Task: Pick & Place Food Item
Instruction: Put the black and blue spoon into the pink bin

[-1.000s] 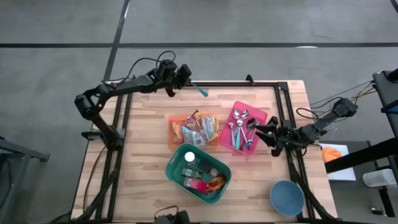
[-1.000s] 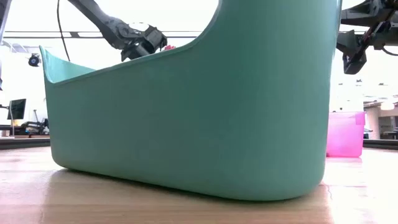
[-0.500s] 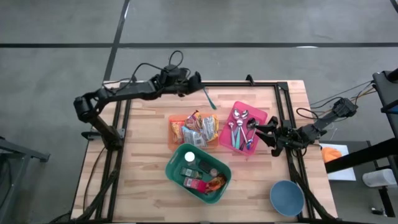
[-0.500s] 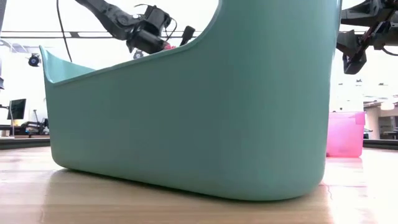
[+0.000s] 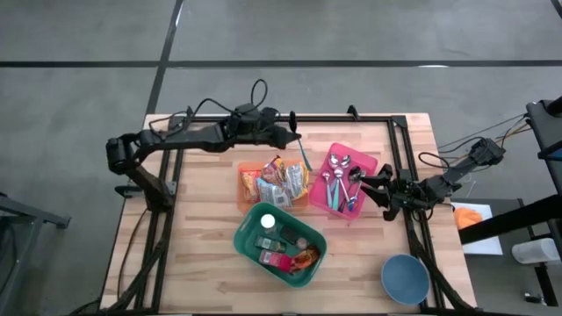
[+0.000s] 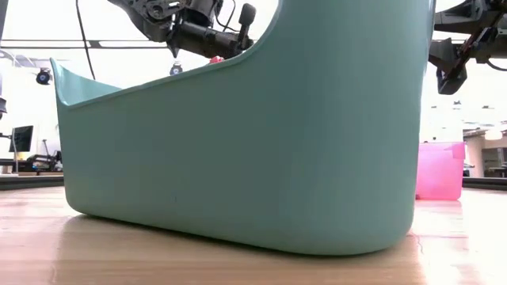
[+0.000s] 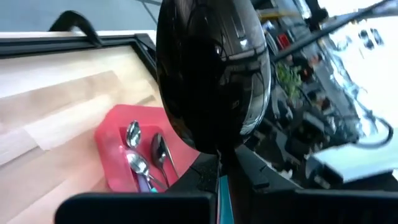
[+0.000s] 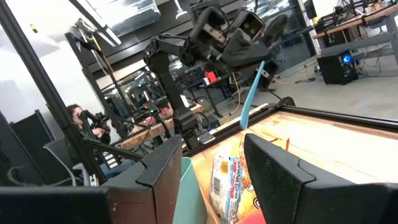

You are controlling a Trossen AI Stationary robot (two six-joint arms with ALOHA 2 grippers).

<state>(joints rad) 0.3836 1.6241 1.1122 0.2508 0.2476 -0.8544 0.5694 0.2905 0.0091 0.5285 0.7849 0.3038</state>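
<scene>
Wooden slatted table (image 5: 202, 219) on a black frame, grey floor around it. Seen from above: left arm stretched along the far edge, left gripper (image 5: 292, 139) pressed together on the handle of a teal utensil (image 5: 305, 158) that hangs over the gap between the orange tray (image 5: 241, 186) and the pink bin (image 5: 366, 189). Snack packets (image 5: 274, 182) in the orange tray, just beside and slightly nearer than the gripper. Spoons (image 5: 338, 180) in the pink bin. Green basket (image 5: 248, 230) nearer the front, holding small items. Blue bowl (image 5: 405, 278) at the front right corner. Right arm folded at the right edge, right gripper (image 5: 362, 182) level at the pink bin's right rim, fingers parted, holding nothing.

Low view: green basket wall (image 6: 261, 150) filling most of the picture; left gripper (image 6: 238, 28) high above its rim, arm entering from upper left. Pink bin (image 6: 440, 170) at right, with the right gripper (image 6: 447, 75) raised above it.

Left wrist view: own dark fingers closed on the teal handle (image 7: 222, 199), pink bin (image 7: 115, 146) with spoons (image 7: 144, 155) on the wood beyond. No readable writing.

Right wrist view: own two fingers (image 8: 277, 180) spread, a snack packet (image 8: 229, 180) between them farther off; packet print not legible. Left gripper (image 8: 245, 43) beyond, teal utensil (image 8: 249, 96) hanging from it. Seated person (image 8: 84, 121) in the room behind.
</scene>
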